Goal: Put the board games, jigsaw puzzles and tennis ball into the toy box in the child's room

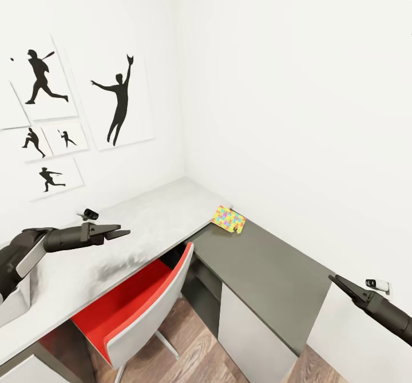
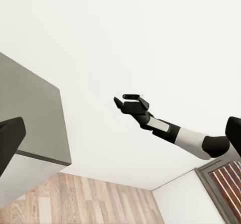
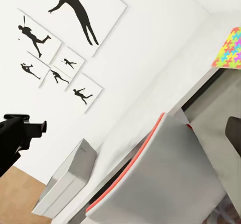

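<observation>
One jigsaw puzzle [image 1: 228, 219] [image 3: 228, 48], a bright multicoloured slab, lies in the room's corner where the pale table [image 1: 149, 222] meets the lower dark-topped cabinet. A light grey toy box [image 1: 14, 308] [image 3: 65, 184] stands on the table at the near left. My left gripper [image 1: 120, 232] [image 3: 42, 127] hovers above the table just right of the toy box, open and empty. My right gripper [image 1: 335, 280] [image 2: 118, 103] hangs in the air at the lower right, past the cabinet's near end, open and holding nothing.
A red chair [image 1: 134, 303] with a grey back [image 3: 170, 174] is pushed under the table. The dark-grey-topped cabinet [image 1: 269, 268] runs along the right wall. Black sports-silhouette prints [image 1: 117, 99] hang on the left wall. Wood floor [image 1: 194, 348] shows below.
</observation>
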{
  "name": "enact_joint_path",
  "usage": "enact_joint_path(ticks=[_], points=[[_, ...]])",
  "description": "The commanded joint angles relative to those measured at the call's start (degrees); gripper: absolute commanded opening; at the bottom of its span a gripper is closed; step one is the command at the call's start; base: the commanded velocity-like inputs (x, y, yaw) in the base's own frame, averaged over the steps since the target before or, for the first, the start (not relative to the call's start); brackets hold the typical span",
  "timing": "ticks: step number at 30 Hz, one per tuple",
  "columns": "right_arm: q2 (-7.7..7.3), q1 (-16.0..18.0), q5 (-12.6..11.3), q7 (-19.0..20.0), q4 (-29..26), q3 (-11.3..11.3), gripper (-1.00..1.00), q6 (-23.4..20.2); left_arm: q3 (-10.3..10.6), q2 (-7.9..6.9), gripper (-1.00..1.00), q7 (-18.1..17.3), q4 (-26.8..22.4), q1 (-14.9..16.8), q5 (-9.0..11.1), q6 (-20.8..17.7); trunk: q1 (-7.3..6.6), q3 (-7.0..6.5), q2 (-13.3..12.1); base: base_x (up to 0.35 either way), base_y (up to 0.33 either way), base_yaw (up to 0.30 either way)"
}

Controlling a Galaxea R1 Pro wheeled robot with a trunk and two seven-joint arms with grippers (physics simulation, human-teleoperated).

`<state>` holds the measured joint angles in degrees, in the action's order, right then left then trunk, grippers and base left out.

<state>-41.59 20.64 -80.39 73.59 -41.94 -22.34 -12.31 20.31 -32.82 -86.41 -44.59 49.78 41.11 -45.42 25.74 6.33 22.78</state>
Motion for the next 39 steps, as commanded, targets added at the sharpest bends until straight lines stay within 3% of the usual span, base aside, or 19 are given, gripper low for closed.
enact_joint_path(ticks=[1,20,33,39], points=[[-0.08,0.1,-0.59,0.17,0.04,-0.35,1.0,-0.58,0.29,-0.09,1.0,-0.15,0.02,0.09,0.29,-0.57,0.04,0.13,0.14,0.0,0.0,0.0],[1.11,0.1,-0.55,0.17,-0.01,-0.29,1.0,-0.44,0.27,0.05,1.0,-0.04,0.03,-0.03,0.07,-0.46,0.04,0.11,0.14,0.0,0.0,0.0],[1.28,0.11,-0.55,-0.3,-5.56,-0.3,1.0,-0.63,0.26,0.19,1.0,1.19,0.03,-0.06,0.02,-0.46,0.04,0.11,0.14,0.0,0.0,0.0],[1.29,0.14,-0.61,-2.93,-6.59,0.0,1.0,-1.49,0.19,0.14,1.0,1.58,0.03,-0.11,0.02,-0.46,0.04,0.11,0.14,0.0,0.0,0.0]])
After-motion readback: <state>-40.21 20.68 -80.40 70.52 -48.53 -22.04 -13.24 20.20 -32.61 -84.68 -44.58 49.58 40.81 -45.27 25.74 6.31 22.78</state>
